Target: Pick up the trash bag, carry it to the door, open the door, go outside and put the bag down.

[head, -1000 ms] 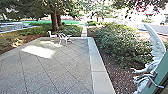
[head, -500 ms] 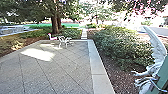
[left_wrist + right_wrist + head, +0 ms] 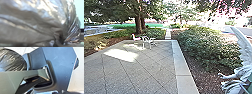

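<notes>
The door edge [image 3: 249, 87], at four o'clock, has shrunk to a small corner, while the white statue [image 3: 245, 53] beside it shows more. So I judge that the robot has advanced, and the way out is almost passed. Paving [image 3: 146, 72] lies at twelve o'clock. The trash bag [image 3: 37, 25] is close at the left wrist, probably carried; how far either end effector is open, I cannot tell.

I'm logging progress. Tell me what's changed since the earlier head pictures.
The head view has shifted, probably as the robot moved. The green door has slid mostly out past that view's right edge, and the winged statue shows a bit farther right. The white furniture, paving and bushes stayed put.
</notes>
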